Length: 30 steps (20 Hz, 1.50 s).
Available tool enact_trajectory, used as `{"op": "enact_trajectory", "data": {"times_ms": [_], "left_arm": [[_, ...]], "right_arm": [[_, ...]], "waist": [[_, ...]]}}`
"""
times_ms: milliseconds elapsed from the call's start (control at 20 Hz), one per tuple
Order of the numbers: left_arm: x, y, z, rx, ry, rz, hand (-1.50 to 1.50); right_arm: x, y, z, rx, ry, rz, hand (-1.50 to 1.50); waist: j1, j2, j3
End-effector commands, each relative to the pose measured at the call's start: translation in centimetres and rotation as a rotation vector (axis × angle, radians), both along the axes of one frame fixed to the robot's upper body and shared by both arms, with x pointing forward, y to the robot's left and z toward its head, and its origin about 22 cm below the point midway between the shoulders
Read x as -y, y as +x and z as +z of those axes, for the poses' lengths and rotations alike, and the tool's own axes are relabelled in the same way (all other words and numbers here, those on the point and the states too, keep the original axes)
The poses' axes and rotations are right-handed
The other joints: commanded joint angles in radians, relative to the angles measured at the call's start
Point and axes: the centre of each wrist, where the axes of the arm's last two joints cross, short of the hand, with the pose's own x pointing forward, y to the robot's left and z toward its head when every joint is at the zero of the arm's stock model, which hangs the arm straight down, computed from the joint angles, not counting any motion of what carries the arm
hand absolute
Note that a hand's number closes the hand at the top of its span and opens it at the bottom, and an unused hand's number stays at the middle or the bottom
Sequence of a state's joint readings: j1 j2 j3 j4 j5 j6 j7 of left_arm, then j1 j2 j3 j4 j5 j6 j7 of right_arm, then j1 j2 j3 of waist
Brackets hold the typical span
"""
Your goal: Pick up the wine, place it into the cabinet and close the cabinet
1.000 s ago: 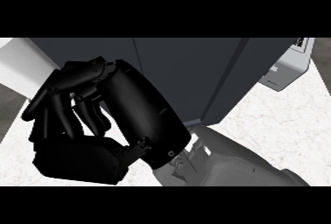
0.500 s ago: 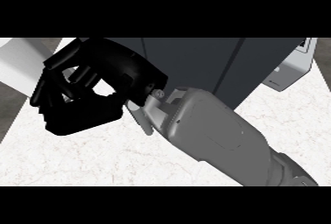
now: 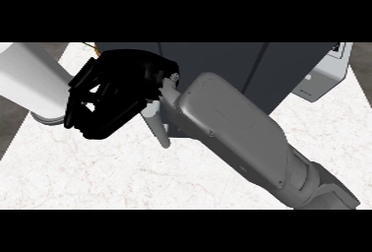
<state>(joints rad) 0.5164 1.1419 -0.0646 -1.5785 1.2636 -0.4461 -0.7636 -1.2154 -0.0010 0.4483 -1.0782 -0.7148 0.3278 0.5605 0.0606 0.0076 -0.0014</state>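
Right hand curled in front of the dark cabinet, upper left of centre.

The black right hand (image 3: 116, 96) sits at the end of a grey forearm (image 3: 240, 135) that rises from the lower right of the frame. Its fingers (image 3: 91, 106) are curled inward; whether they enclose anything cannot be told. The wine bottle cannot be made out. Behind the hand stands the dark grey cabinet (image 3: 218, 64), with a pale bar handle (image 3: 158, 129) just below the wrist. A white cylinder (image 3: 33, 83) lies at the upper left on the marbled white tabletop (image 3: 109, 172). A light grey appliance (image 3: 327, 69) shows at the upper right.
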Motion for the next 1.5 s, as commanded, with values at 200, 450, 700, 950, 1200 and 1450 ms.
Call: {"op": "enact_trajectory", "data": {"times_ms": [200, 450, 700, 950, 1200, 1450], "left_arm": [[-0.4, -0.5, -0.1, 0.054, -0.03, -0.013, -1.5], [-1.8, 0.6, 0.7, 0.062, -0.012, 0.005, -1.5], [-1.7, 0.4, -0.1, 0.054, 0.003, 0.012, -1.5], [-1.0, 0.5, 0.0, 0.04, -0.003, 0.012, -1.5], [-0.9, 0.7, 0.3, 0.022, 0.016, -0.014, -1.5], [-0.6, 1.2, 0.9, 0.034, 0.027, -0.059, -1.5]], "right_arm": [[2.5, 4.7, -1.7, -0.117, 0.117, 0.056, 1.5], [1.5, 5.2, -2.2, -0.152, 0.134, 0.015, 1.5], [3.7, 6.9, -3.3, -0.159, 0.176, -0.037, 1.5], [7.2, 8.6, -2.1, -0.086, 0.188, -0.18, 1.5], [9.5, 9.1, -0.7, -0.007, 0.256, -0.304, 1.5], [10.3, 9.1, -2.5, 0.005, 0.246, -0.315, 1.5]], "waist": [[-0.008, 0.001, 0.001], [-0.016, 0.001, 0.0], [-0.025, 0.004, 0.0], [-0.02, 0.007, 0.0], [-0.03, 0.009, 0.0], [-0.028, 0.008, 0.0]]}}
